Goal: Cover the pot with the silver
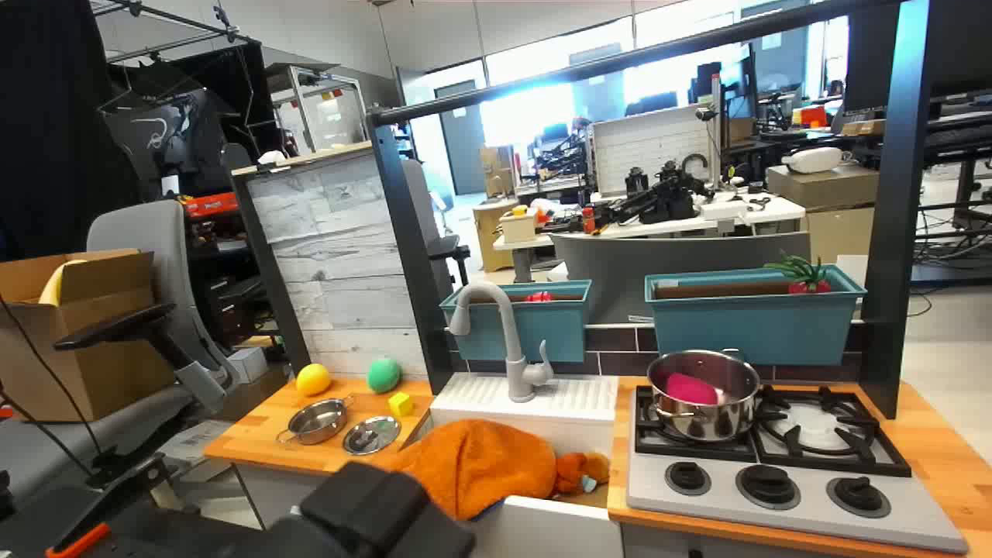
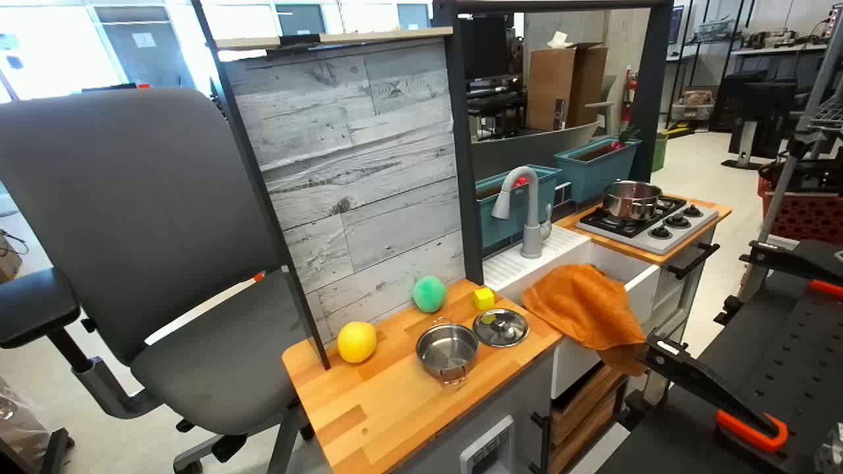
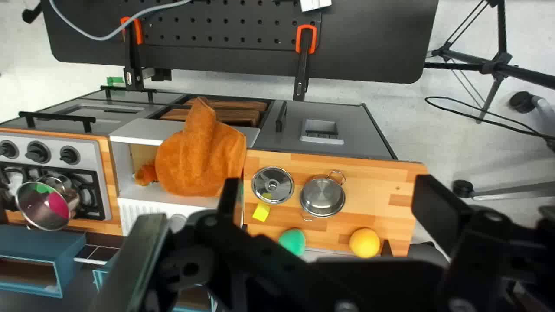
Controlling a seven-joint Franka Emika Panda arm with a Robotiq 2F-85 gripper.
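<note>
The shiny metal pot (image 1: pixel 701 422) stands uncovered on a stove burner, with a pink thing (image 1: pixel 692 389) inside. The pot also shows in an exterior view (image 2: pixel 631 201) and at the left of the wrist view (image 3: pixel 32 208). A silver lid (image 3: pixel 278 193) with a centre knob lies flat on the wooden counter; it shows in both exterior views (image 1: pixel 372 435) (image 2: pixel 500 328). My gripper (image 3: pixel 328 186) is open and empty, its fingers wide apart, high above the counter with the lid and a small pan between them in view. I cannot make it out clearly in the exterior views.
A small two-handled metal pan (image 2: pixel 448 349) sits beside the lid. A yellow cube (image 2: pixel 484 299), green ball (image 2: pixel 429 293) and yellow ball (image 2: pixel 357 342) are nearby. An orange towel (image 1: pixel 480 469) drapes over the sink, below a tall grey faucet (image 1: pixel 511 341). Teal bins (image 1: pixel 752 325) hang behind the stove.
</note>
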